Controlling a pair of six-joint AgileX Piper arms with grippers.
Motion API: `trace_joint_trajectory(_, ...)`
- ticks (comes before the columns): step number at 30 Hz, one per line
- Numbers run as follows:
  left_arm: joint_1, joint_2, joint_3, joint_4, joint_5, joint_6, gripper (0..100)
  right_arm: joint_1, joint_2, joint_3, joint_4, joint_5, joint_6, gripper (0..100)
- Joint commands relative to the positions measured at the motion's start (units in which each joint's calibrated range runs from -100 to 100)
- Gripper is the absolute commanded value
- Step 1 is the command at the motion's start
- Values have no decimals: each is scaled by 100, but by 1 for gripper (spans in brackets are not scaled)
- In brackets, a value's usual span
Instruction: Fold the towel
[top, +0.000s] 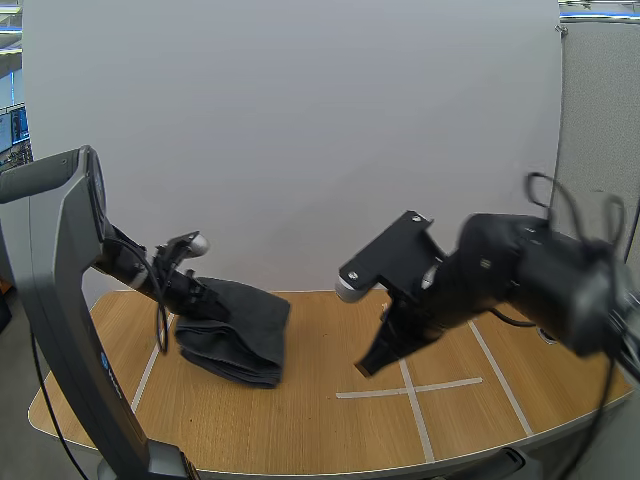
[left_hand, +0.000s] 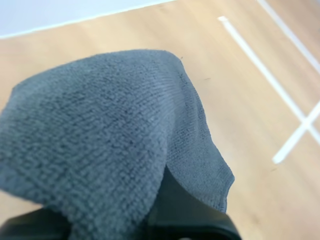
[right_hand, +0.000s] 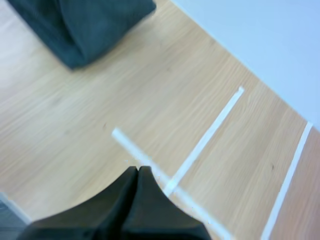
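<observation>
My left tool (top: 188, 288) sits at the left side of the wooden surface (top: 320, 430) and is closed on the towel (top: 240, 325). It pinches the dark grey cloth at its left edge. In the left wrist view the terry cloth lies draped right over my fingers, so most of them are hidden under it; 1 loose corner hangs down toward the wood. The rest of the towel lies on the surface in a thick, doubled heap, its upper layer rising toward that tool. My right tool (top: 368, 365) is well apart from the towel, on the right half of the surface, and it hangs above the wood with nothing in it. Its 2 fingers lie pressed together as 1 dark wedge, pointing down at the white tape lines (top: 410, 390), which cross each other just beside the tips. From the right wrist view the towel shows as a dark folded bulk resting on the wood beyond those tape lines.
</observation>
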Motion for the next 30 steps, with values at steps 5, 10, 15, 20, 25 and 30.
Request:
trace_joint_trajectory(5,766,-54,-1376,645,172,-106,0,-21,-1953,-611,-310,3613,483,0)
trace_joint_trajectory(10,1049,311,-2005,825,172,-14,0,-21,-2108,-990,-295,3613,650,0)
trace_joint_trajectory(15,1202,902,-2760,866,172,-26,0,-21,-2108,-1023,-295,3613,724,0)
trace_joint_trajectory(20,1211,1569,-3662,1195,172,-89,0,-21,-2108,-1023,-295,3613,724,0)
trace_joint_trajectory(25,1211,2060,-4288,1349,172,-122,0,-21,-2108,-1023,-295,3613,724,0)
trace_joint_trajectory(30,1211,2539,-4896,1662,172,-186,0,-21,-2108,-1023,-286,3613,724,0)
